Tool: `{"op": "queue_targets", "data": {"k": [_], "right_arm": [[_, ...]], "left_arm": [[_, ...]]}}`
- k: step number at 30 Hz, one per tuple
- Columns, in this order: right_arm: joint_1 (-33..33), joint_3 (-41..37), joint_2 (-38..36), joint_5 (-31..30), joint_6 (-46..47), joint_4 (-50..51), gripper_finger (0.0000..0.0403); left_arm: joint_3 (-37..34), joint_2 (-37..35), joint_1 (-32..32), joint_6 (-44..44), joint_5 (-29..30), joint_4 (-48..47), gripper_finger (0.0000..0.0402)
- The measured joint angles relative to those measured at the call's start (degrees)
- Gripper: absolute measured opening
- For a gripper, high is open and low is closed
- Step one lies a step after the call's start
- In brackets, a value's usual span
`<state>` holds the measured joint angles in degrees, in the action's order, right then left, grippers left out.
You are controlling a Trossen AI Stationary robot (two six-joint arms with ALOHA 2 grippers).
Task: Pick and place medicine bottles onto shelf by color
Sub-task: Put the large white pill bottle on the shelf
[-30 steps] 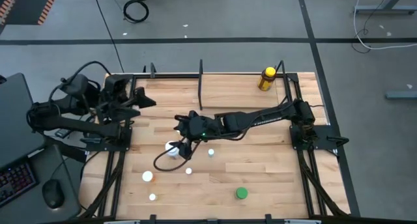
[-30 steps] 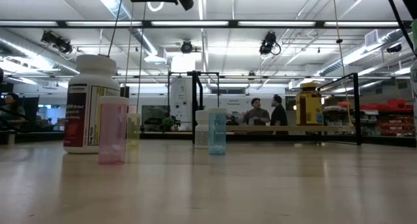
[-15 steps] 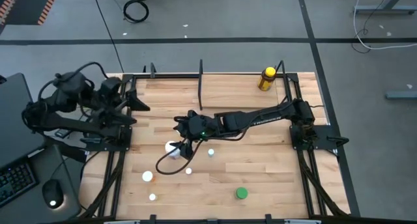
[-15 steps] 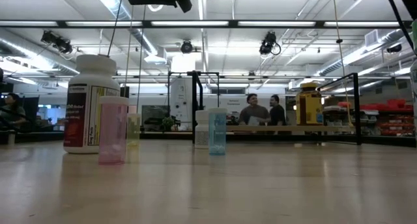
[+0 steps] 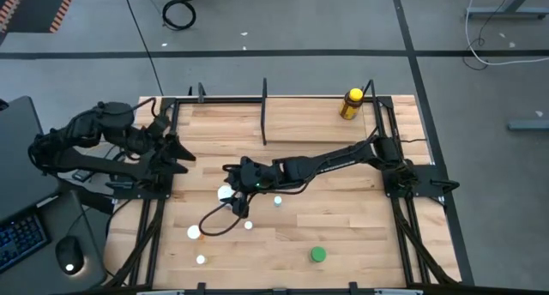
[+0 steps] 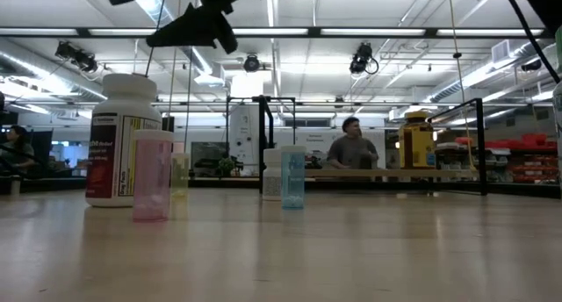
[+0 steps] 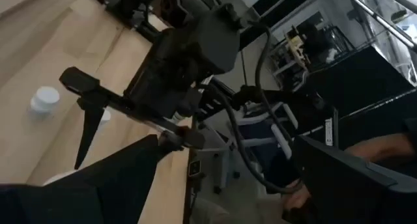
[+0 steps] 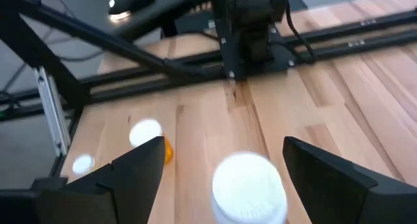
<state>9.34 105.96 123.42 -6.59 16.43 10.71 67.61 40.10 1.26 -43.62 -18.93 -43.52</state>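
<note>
The large white labelled bottle (image 5: 226, 193) stands upright on the table left of centre, and it also shows in the low view (image 6: 123, 140). My right gripper (image 5: 230, 180) hangs open just above it. In the right wrist view (image 8: 223, 144) its fingers stand on either side of the white cap (image 8: 249, 185) without touching. My left gripper (image 5: 178, 149) is open and empty at the table's left edge. The brown yellow-capped bottle (image 5: 351, 104) stands on the shelf (image 5: 300, 99) at the far edge. The green bottle (image 5: 318, 255) stands near the front.
Small bottles stand around the white one: an orange one (image 8: 151, 138), pale ones (image 5: 194, 232) (image 5: 201, 260) (image 5: 248, 225) and a bluish one (image 5: 278, 201). A black shelf post (image 5: 264, 111) rises at the far middle. A dark cable (image 5: 214, 216) loops below my right gripper.
My right gripper has gone down and toward the table's left and near side, nearing the large white bottle; it now shows lower in the low view. My left gripper has drifted a little toward the near edge. No bottle has moved.
</note>
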Motion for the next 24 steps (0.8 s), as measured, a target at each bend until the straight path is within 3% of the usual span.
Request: {"op": "queue_targets", "data": {"k": [10,24], "right_arm": [[0.00,0.01,2.00,0.74,-5.49,0.62,0.0331],[0.23,0.01,5.93,-1.09,-5.60,-2.36,0.0358]], "left_arm": [[0.00,-0.01,0.01,-1.64,0.87,0.27,0.0362],[0.00,0.01,0.00,-6.06,0.85,0.41,0.0362]]}}
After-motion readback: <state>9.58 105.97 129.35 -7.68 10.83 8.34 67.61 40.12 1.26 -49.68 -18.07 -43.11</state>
